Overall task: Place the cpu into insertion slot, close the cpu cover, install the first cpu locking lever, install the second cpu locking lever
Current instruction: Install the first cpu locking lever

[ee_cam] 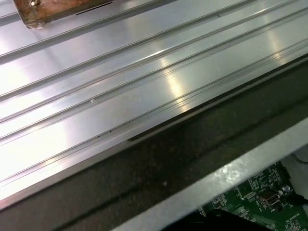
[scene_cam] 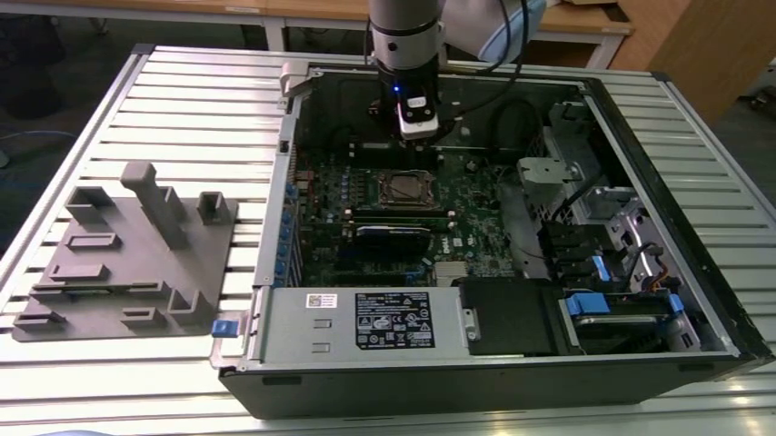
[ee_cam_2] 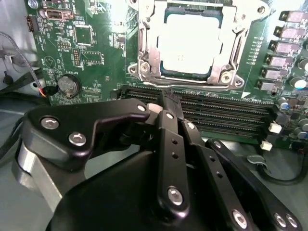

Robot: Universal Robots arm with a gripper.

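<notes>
One arm here, coming straight down into the open computer case [scene_cam: 715, 300], with the end effector [scene_cam: 416, 127] hanging just above the green board [scene_cam: 485, 227], a little behind the insertion slot [scene_cam: 382, 189] in the exterior view. In the second wrist view its black fingers [ee_cam_2: 168, 144] are pressed together at the tips with nothing between them, over the long memory slots [ee_cam_2: 226, 113] right beside the socket.

The cpu [ee_cam_2: 190, 43] sits in the socket, silver face up, and the cpu cover [ee_cam_2: 146, 45] looks to lie flat around it. Can't really make out how the locking levers sit, tbh.

Off to the exterior view's left, a grey fixture block [scene_cam: 122, 263] lies on the ribbed metal surface [scene_cam: 182, 109], right beside the case. A grey box with a black label [scene_cam: 363, 318] fills the near edge inside the case.
</notes>
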